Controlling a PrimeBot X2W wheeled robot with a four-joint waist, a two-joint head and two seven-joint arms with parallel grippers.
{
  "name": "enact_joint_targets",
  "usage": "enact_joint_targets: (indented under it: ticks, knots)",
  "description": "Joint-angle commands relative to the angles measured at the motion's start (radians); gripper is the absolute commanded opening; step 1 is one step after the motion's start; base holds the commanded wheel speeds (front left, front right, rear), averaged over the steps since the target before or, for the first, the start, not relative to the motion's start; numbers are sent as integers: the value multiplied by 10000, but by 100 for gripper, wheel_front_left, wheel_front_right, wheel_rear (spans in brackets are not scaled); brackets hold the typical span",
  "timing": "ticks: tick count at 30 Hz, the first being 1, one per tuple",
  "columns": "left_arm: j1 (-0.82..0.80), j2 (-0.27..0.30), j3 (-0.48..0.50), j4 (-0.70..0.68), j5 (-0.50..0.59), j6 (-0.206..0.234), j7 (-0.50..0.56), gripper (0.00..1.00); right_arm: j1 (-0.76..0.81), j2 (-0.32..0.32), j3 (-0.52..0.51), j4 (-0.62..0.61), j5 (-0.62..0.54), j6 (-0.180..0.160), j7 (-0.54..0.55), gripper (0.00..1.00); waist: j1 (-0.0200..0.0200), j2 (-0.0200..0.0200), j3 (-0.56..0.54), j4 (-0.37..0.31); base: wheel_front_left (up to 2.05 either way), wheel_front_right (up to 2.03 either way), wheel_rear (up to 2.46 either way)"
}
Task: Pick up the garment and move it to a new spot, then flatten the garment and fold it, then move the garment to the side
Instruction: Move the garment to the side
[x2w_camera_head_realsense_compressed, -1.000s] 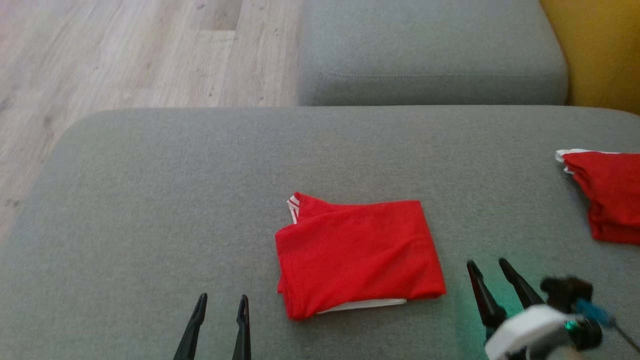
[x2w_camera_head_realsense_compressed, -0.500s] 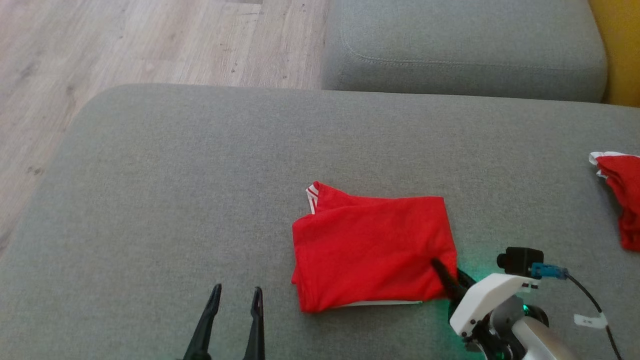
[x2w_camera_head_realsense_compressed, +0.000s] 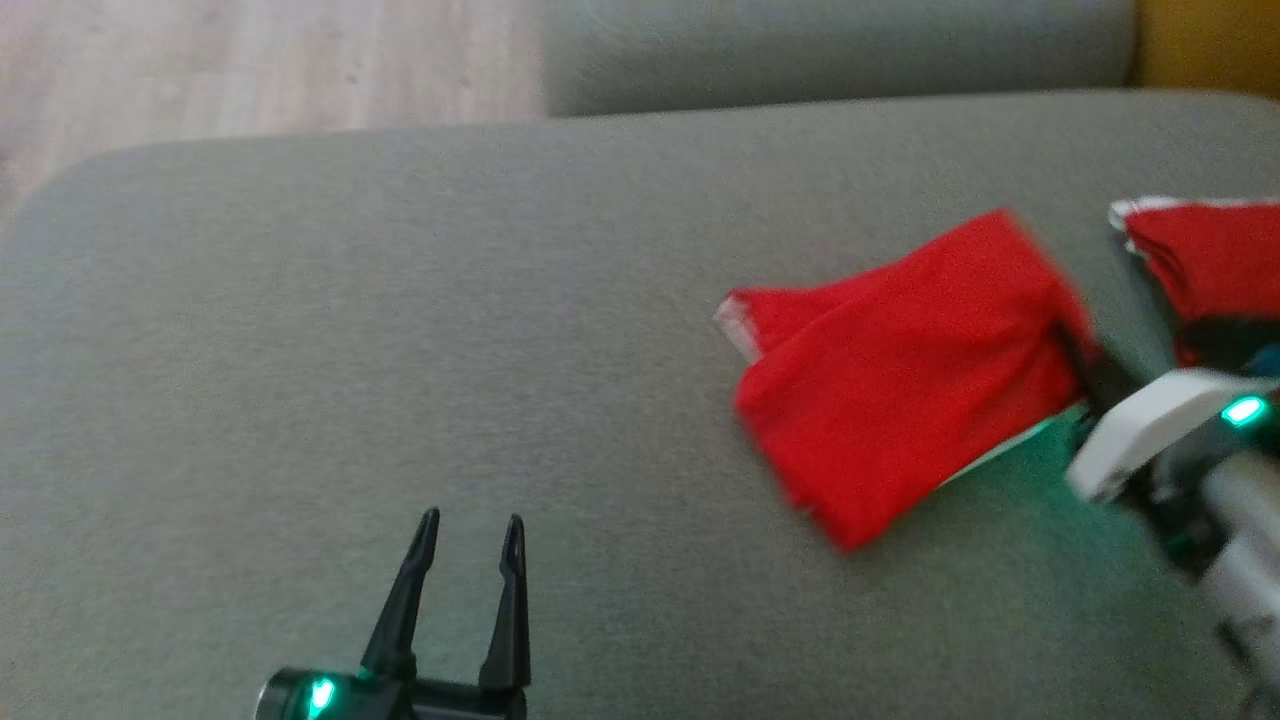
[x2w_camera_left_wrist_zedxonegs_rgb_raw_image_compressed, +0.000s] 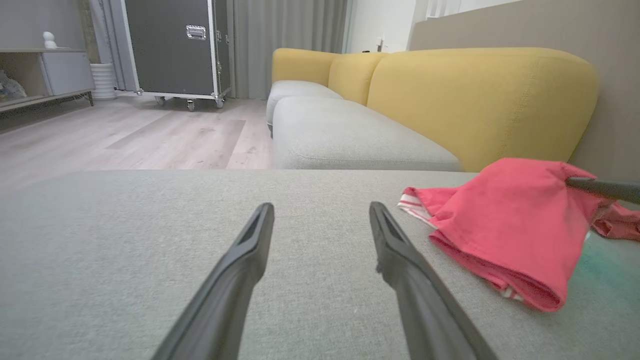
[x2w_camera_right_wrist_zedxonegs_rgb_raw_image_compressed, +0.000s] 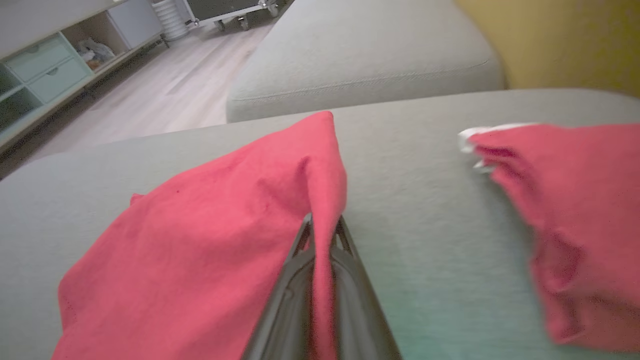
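The garment (x2w_camera_head_realsense_compressed: 900, 370) is a folded red piece with white trim, lying on the grey cushion (x2w_camera_head_realsense_compressed: 400, 330) at the right. Its right edge is lifted. My right gripper (x2w_camera_head_realsense_compressed: 1075, 350) is shut on that edge; in the right wrist view the red cloth (x2w_camera_right_wrist_zedxonegs_rgb_raw_image_compressed: 200, 240) runs pinched between the two dark fingers (x2w_camera_right_wrist_zedxonegs_rgb_raw_image_compressed: 295, 270). In the left wrist view the garment (x2w_camera_left_wrist_zedxonegs_rgb_raw_image_compressed: 505, 225) sits to the right with a dark finger (x2w_camera_left_wrist_zedxonegs_rgb_raw_image_compressed: 605, 189) on its raised corner. My left gripper (x2w_camera_head_realsense_compressed: 470, 522) stands open low over bare cushion, left of the garment, nothing between its fingers (x2w_camera_left_wrist_zedxonegs_rgb_raw_image_compressed: 240, 265).
A second red garment (x2w_camera_head_realsense_compressed: 1210, 255) lies at the cushion's right edge, close to the held one. Beyond the cushion are another grey seat (x2w_camera_left_wrist_zedxonegs_rgb_raw_image_compressed: 340, 135), a yellow backrest (x2w_camera_left_wrist_zedxonegs_rgb_raw_image_compressed: 480, 95) and wood floor (x2w_camera_head_realsense_compressed: 250, 70).
My right gripper reached the folded garment's right lower edge, shut on it and pulled it right and up toward the second garment. The head view has shifted. The left gripper stays open.
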Motion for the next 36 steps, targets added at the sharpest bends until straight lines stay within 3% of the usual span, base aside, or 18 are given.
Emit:
enact_joint_targets:
  ticks: [1,6,10,11,12,17,31,34,36]
  knots:
    - [-495,-127,283,-330,55,75,-51,100,-526,-692,62,-334,-110,65,-73,0,-1,0,684,-687,0,0,0]
    - [-945,-127,265,-281,140,31,-51,100,-1342,-2394,-424,-344,-250,65,-97,0,-1,0,1311,-1245,0,0,0]
    - [-1264,-128,260,-178,202,-18,-51,100,-1863,-3352,-1094,-24,-479,65,-406,0,-1,0,1568,-1453,0,0,0]
    - [-1316,-128,254,-151,209,-25,-51,100,-1922,-3451,-1213,85,-563,65,-423,55,-1,0,1588,-1469,0,0,0]
    - [-1359,-128,251,-129,212,-32,-51,100,-1929,-3495,-1327,164,-627,65,-502,100,-1,0,1598,-1479,0,0,0]
    - [-1447,-128,249,-10,181,-70,-51,100,-1503,-3218,-1375,60,-847,65,-652,100,-1,0,1455,-1384,0,0,0]
    - [-579,-128,220,565,-243,-2,-51,100,2342,324,-615,-1187,-1786,65,-1550,100,-1,0,-770,-178,0,0,0]
    - [-336,-128,367,636,-309,25,-51,100,2815,910,-946,-1482,-2600,65,-1773,100,-1,0,-1104,-22,0,0,0]
    - [-223,-128,475,604,-271,73,-51,100,3204,1304,-1757,-2242,-3475,65,-1797,100,-1,0,-1279,33,0,0,0]
